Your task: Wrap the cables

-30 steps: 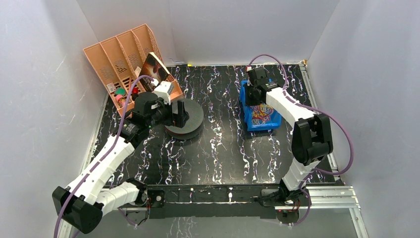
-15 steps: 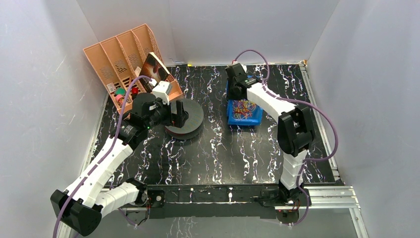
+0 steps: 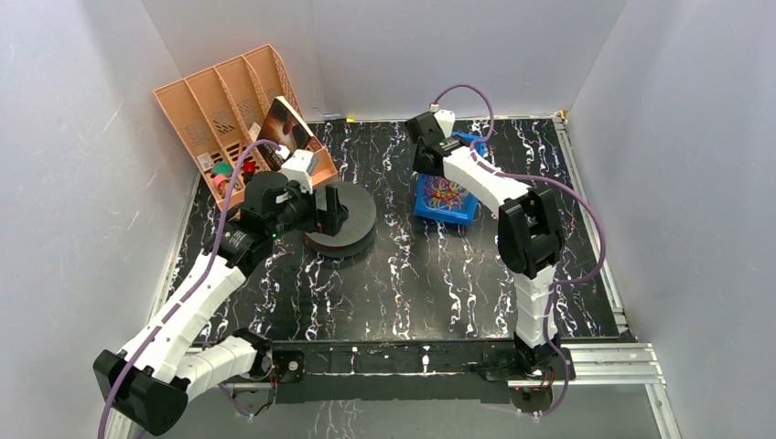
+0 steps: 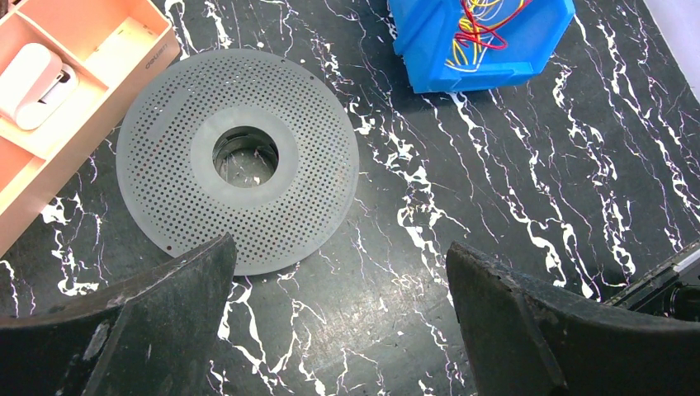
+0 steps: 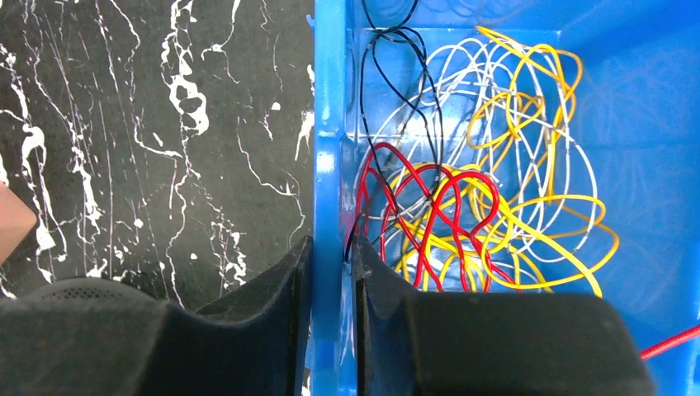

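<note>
Red cables (image 5: 429,216) in bin (image 5: 332,124), beside tool (image 5: 332,252)

We see the cables (image 5: 446,191) as thin red strands in loose, unwound loops, lying tangled among yellow wires (image 5: 578,200) and white wires (image 5: 495,74) inside the blue bin (image 5: 652,115).

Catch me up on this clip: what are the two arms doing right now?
The right gripper is shut on the side wall of the blue plastic bin, which holds thin red wires tangled with yellow, white and black wires. It has dragged the bin toward the middle over the last second. The left gripper hangs open and empty near the round perforated dark spool, which lies flat on the black marbled table. No wire is on the spool yet.
</note>
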Robot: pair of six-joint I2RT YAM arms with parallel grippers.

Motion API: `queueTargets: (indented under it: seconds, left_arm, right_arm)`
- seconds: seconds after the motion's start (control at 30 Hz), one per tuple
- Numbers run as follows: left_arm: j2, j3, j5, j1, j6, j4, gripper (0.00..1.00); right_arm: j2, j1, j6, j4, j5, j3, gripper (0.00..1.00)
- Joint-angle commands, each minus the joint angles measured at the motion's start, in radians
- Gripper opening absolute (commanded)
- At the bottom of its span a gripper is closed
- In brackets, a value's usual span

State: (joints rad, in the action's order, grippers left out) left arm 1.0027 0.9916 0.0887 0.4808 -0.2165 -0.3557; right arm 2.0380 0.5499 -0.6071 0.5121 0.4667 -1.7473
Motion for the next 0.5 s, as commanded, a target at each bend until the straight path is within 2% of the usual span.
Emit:
queueTargets:
  seconds: [0.0, 0.2, 0.47]
  left_arm:
    - [-0.009, -0.008, -0.009, 0.0, 0.005, -0.003, 0.98]
    - [-0.001, -0.008, -0.01, 0.001, 0.005, -0.003, 0.98]
    - [0.034, -0.01, 0.012, 0.001, 0.0, -0.003, 0.98]
  right_arm:
    - [0.01, -0.004, -0.019, -0.034, 0.058, -0.068, 0.35]
    - [-0.044, -0.004, 0.004, -0.036, 0.033, -0.07, 0.57]
    - [-0.203, -0.004, 0.049, -0.065, -0.083, 0.01, 0.65]
